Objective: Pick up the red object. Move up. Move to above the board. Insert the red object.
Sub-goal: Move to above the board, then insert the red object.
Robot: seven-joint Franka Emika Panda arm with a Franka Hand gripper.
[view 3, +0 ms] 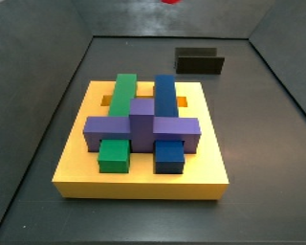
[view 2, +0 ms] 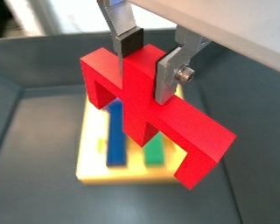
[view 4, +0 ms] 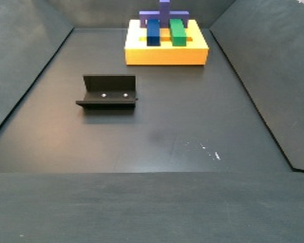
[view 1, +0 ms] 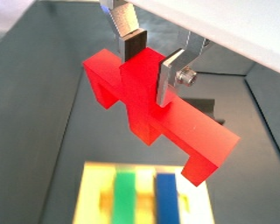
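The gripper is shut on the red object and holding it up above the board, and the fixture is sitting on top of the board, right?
Not quite. The gripper is shut on the red object above the board, as both wrist views show. But the fixture is not on the board: in a side view it stands on the floor, well apart from the board.

In both wrist views the pincer [view 1: 150,63] hangs high in the air, fingers pointing down, clamped on the central stub of the red object [view 1: 154,109]. One silver finger [view 2: 125,33] with its dark pad presses one face of the stub; the opposite finger [view 2: 168,72] presses the other face. Neither side view shows the pincer or the arm.
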